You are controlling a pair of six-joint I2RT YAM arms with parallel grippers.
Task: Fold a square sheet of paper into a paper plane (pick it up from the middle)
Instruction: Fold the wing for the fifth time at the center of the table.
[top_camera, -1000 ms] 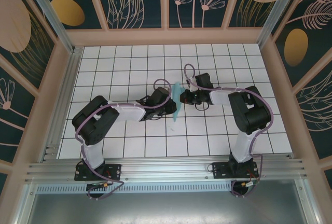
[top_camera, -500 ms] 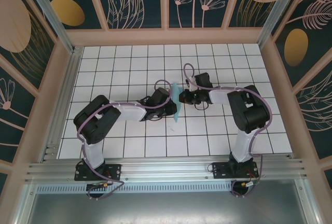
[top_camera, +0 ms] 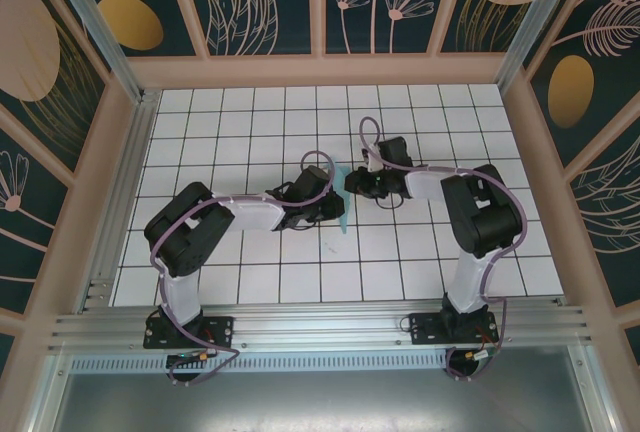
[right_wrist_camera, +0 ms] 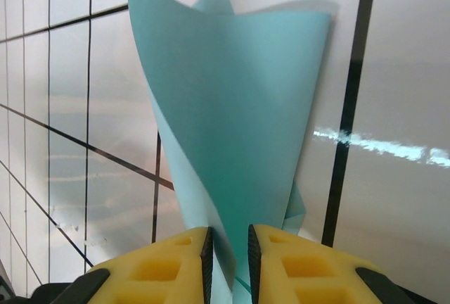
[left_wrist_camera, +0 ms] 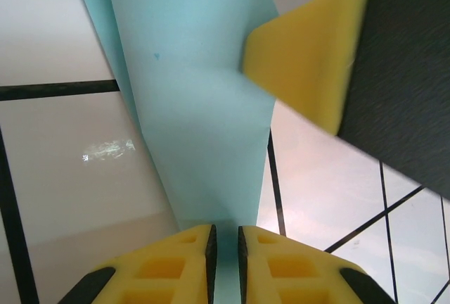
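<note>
The square sheet of paper (right_wrist_camera: 232, 121) stood on edge between my two grippers, doubled over in a loose curl. No sharp nose or wings showed, so I judged that the pick-up was done and most of the folding was left. My left gripper (left_wrist_camera: 225, 241) had one edge between pads slightly apart. My right gripper (right_wrist_camera: 226, 241) had the paper running between pads narrowly apart; whether they gripped, I could not tell. Both arms reached low and inward over the table (top_camera: 200, 132), elbows out, wrists facing each other.
</note>
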